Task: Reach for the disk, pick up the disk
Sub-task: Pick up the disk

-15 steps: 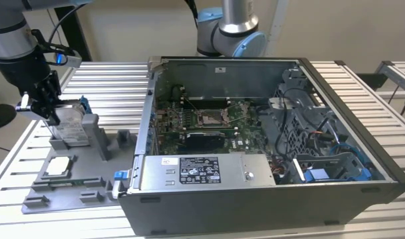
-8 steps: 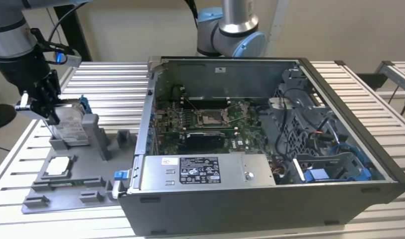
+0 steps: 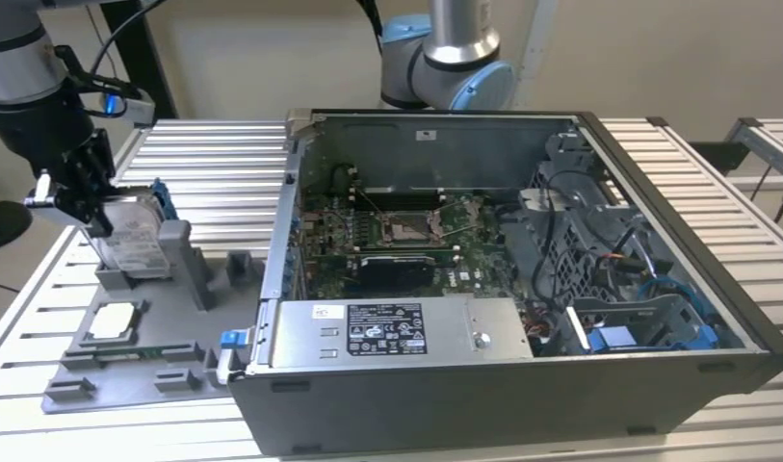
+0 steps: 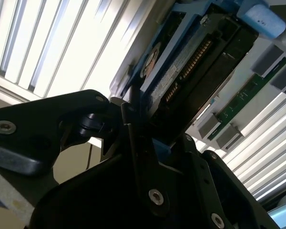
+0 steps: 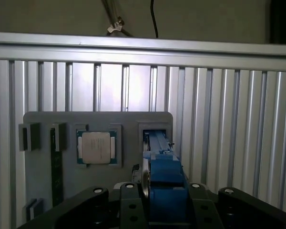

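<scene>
Grip stage of the pick-up, judging by how things sit. Over at the exterior view's left, well apart from the open computer case (image 3: 520,395): the disk (image 3: 137,239), standing on edge in a slot of the grey fixture (image 3: 147,337) on the slatted tabletop (image 3: 224,164). Right down on its upper edge, the end effector (image 3: 90,217). Drawn in narrow, with a finger (image 5: 131,205) on either side of the blue carrier in the first wrist view; apparently clamped on the carrier, with no gap to be made out. Lower end of the disk seemingly down in the slot, so not yet lifted clear.

For a clean lift:

- Pull straight up along the line of the slot, without tilt, so that the carrier's rails do not bind on the fixture's walls.
- Hold the squeeze square across the carrier's flat sides. In the second wrist view the connector edge of the disk (image 4: 190,62) sits just beyond the end effector (image 4: 152,138), and is best left untouched.
- Go slowly until the lower edge is free; watch for the fixture rising with it, a likely sign of jamming.
- Avoid any sideways drift toward the silver-white chip (image 3: 114,321), lying flat in its pocket just beside the slot, on the near side.
- Expect a dense, rigid load with smooth plastic flanks, so possibly prone to slipping under a weak grip.
</scene>
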### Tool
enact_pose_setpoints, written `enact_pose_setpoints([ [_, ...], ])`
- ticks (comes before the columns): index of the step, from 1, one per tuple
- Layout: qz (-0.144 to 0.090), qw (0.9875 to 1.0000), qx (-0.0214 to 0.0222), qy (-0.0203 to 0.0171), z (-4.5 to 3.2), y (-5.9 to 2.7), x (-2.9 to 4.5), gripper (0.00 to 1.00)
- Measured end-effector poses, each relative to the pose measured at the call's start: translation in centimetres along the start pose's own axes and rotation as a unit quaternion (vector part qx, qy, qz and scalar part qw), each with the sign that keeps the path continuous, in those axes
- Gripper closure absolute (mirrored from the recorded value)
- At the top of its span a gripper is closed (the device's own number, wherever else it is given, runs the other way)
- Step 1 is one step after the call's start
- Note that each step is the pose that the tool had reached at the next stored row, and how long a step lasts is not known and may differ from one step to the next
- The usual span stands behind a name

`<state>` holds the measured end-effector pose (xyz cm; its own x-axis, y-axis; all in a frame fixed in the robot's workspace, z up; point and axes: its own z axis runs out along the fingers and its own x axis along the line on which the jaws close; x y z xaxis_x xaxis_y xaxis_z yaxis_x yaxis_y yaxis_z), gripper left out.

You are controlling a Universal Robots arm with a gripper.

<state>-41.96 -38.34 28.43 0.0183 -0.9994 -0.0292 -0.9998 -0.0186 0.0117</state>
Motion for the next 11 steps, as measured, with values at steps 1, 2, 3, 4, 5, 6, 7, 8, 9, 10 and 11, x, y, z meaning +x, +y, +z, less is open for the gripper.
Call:
enact_pose_setpoints([
  [1, 0.000, 1.0000, 0.0000, 0.0000, -0.10, 0.00, 0.00, 1.00],
  [2, 0.000, 1.0000, 0.0001, 0.0000, -0.20, 0.00, -0.01, 1.00],
  [3, 0.000, 1.0000, 0.0001, 0.0000, -0.29, 0.00, -0.01, 1.00],
  [4, 0.000, 1.0000, 0.0002, 0.0000, -0.39, 0.00, -0.01, 1.00],
  [5, 0.000, 1.0000, 0.0003, 0.0000, -0.50, 0.01, -0.02, 1.00],
  [6, 0.000, 1.0000, 0.0004, 0.0000, -0.60, 0.01, -0.02, 1.00],
  [7, 0.000, 1.0000, 0.0004, 0.0000, -0.70, 0.01, -0.02, 1.00],
  [8, 0.000, 1.0000, 0.0005, 0.0000, -0.79, 0.01, -0.02, 1.00],
  [9, 0.000, 1.0000, 0.0005, 0.0000, -0.90, 0.01, -0.03, 1.00],
  [10, 0.000, 1.0000, 0.0006, 0.0000, -1.00, 0.01, -0.03, 1.00],
  [11, 0.000, 1.0000, 0.0006, 0.0000, -1.12, 0.01, -0.03, 1.00],
])
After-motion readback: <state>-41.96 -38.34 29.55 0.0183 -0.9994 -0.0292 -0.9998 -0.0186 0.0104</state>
